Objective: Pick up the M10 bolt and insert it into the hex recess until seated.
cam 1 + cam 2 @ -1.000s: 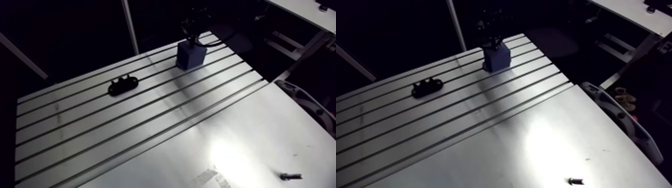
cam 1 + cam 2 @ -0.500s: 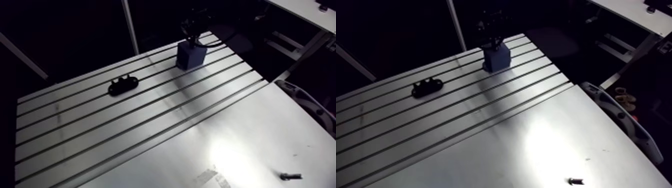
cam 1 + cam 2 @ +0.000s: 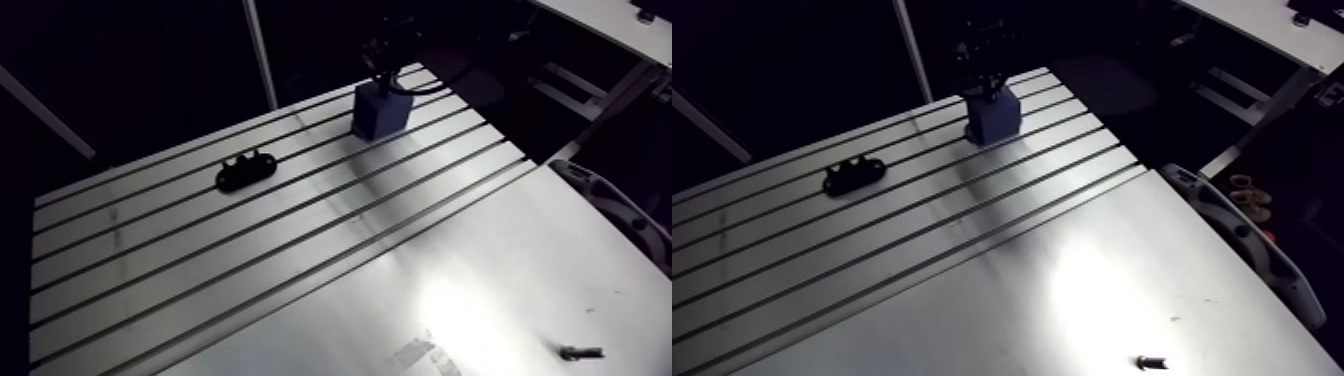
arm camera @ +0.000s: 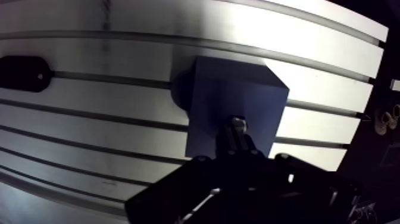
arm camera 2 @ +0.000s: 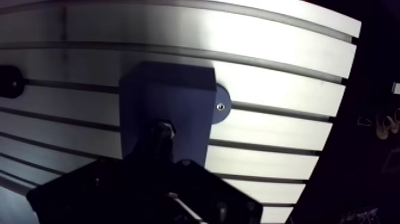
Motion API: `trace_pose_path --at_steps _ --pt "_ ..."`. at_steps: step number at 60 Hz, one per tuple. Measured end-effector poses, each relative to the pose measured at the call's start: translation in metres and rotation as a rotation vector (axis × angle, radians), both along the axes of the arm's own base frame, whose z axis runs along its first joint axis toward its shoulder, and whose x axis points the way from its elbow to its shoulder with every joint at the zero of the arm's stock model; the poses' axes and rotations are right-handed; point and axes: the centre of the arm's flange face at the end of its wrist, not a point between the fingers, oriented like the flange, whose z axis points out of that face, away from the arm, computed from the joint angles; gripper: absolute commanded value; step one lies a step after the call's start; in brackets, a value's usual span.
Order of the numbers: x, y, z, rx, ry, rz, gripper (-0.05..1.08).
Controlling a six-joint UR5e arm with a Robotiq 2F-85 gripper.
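End effector: your end effector (image 4: 237, 148) is clamped on the bolt (image 4: 238, 125), dark fingers tight around it
Bolt: you can see its grey end poking out ahead of the fingers, over the top face of the blue block (image 4: 208, 101)
Blue block: stands at the far end of your slotted desk (image 3: 300, 260)
Black bracket (image 3: 245, 171): on the slots, well apart from the block
Second bolt (image 3: 581, 351): lies loose on the smooth plate (image 3: 480, 260)
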Motion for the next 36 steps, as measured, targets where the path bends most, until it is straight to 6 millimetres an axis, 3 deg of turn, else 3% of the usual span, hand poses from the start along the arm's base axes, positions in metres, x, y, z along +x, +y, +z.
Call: trace_pose_path --at_steps 36 --pt "0.0006 -0.0003 -0.0015 -0.001 -0.002 0.0 1.05"
